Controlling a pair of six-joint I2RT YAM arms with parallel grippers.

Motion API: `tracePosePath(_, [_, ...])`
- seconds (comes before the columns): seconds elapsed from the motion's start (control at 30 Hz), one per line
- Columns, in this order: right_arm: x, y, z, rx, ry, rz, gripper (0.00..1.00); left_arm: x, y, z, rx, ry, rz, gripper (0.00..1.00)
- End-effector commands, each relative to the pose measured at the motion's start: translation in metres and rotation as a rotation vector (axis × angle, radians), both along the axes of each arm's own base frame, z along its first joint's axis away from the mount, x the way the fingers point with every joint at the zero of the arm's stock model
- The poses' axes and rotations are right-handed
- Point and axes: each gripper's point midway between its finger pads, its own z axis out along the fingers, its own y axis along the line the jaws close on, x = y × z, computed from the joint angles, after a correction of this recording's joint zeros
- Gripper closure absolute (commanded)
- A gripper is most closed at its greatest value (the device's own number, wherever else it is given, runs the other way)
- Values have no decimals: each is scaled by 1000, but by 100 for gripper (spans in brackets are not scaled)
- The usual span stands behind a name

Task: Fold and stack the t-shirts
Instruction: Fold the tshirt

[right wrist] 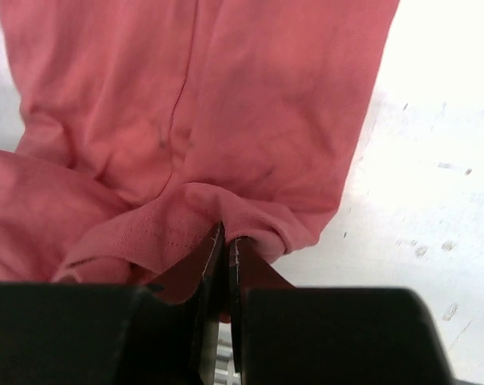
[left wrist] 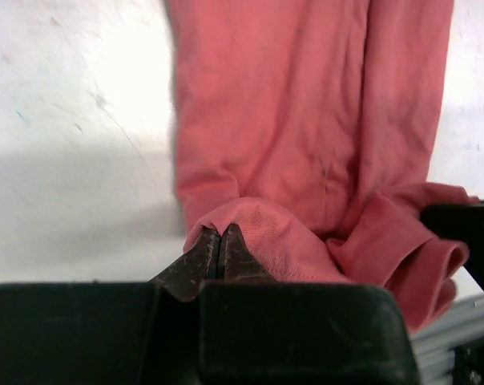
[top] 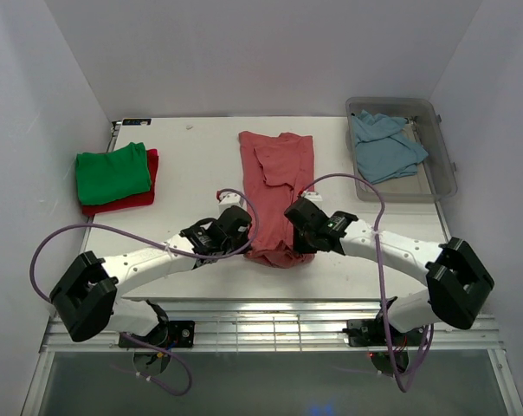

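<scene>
The left hand (left wrist: 219, 243) and right hand (right wrist: 227, 241) each pinch a near hem corner of the salmon-pink t-shirt (top: 277, 173) lying mid the worktop (top: 192, 173); I'd lift both level, moving together.

Overhead and wrist close-ups, same shirt (top: 279, 173)
</scene>
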Motion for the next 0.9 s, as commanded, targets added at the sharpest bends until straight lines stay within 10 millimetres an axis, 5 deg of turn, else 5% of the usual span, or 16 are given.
tracePosePath(0.0, [33, -6, 12, -67, -81, -38, 92, 37, 9, 9, -2, -82, 21, 100])
tracePosePath(0.43, [130, -14, 42, -114, -161, -91, 92, 131, -27, 24, 8, -142, -41, 100])
tracePosePath(0.6, [166, -15, 47, -137, -176, -92, 92, 162, -16, 21, 27, -135, -8, 100])
tracePosePath(0.87, [200, -20, 27, -176, -143, -86, 92, 203, -20, 24, 2, -152, -21, 100])
